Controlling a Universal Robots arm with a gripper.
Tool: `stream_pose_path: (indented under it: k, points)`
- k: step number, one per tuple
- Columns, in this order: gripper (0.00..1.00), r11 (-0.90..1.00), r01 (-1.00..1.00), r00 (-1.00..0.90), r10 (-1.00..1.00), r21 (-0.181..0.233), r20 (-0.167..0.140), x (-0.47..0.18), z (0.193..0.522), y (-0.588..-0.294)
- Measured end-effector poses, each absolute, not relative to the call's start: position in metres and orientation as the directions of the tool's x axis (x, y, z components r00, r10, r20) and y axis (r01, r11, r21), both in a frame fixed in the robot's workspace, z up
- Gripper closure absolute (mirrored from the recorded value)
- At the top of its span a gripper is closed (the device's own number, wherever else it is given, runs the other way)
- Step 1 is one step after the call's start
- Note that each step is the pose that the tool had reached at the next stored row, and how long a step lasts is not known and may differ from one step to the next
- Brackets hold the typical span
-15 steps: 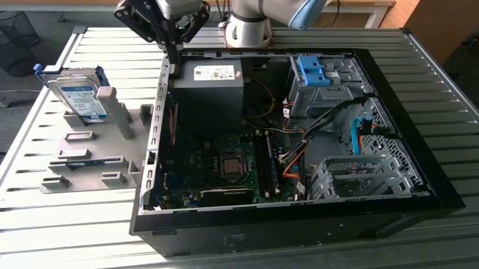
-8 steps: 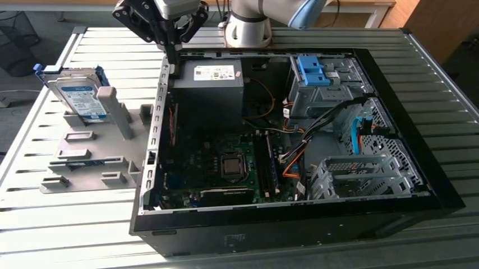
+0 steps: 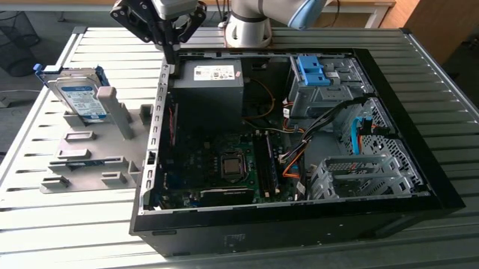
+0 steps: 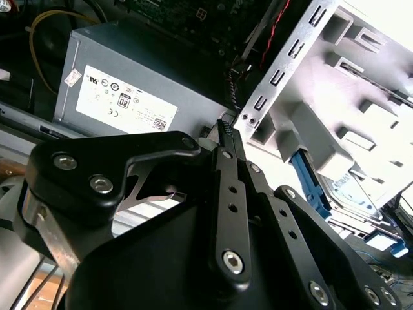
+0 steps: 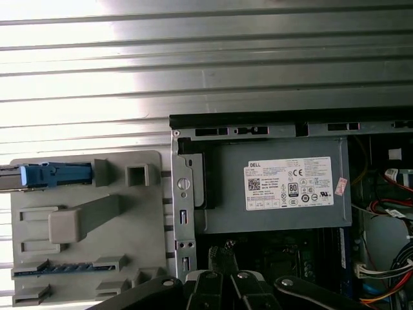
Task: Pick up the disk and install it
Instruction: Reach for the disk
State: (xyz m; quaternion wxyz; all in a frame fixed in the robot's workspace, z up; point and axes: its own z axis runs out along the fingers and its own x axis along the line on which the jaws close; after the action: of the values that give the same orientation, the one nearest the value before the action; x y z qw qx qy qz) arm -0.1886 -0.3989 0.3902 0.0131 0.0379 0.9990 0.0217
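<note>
The disk [image 3: 79, 96], silver with a white-and-blue label and a blue frame, stands on edge in a grey fixture [image 3: 112, 120] at the exterior view's left, outside the open computer case [image 3: 419, 168]. My gripper [image 3: 171, 55] hangs above the case's back left corner, beside the grey power supply box [image 3: 211, 84], to the right of the disk and apart from it. Its fingers are shut with nothing between them. In the second wrist view the gripper [image 4: 226, 132] points past the case wall, with the disk [image 4: 352, 194] beyond. The first wrist view shows the disk [image 5: 55, 174] edge-on and the gripper [image 5: 223, 257].
The case lies open on a slatted metal table [image 3: 67, 224]. Inside are the motherboard [image 3: 224, 162], cables, a blue bracket [image 3: 311, 70] on the drive bay and a metal drive cage [image 3: 359, 176]. The arm's base [image 3: 248, 28] stands behind the case. The fixture holds another thin blue part [image 3: 84, 162].
</note>
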Motion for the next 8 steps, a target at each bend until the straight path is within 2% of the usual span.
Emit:
stream_pose_path:
  k: [8]
  points:
    - [0.89, 0.996, 0.075, -0.997, 0.076, 0.044, -0.024, -0.1918, 0.3900, -0.3989]
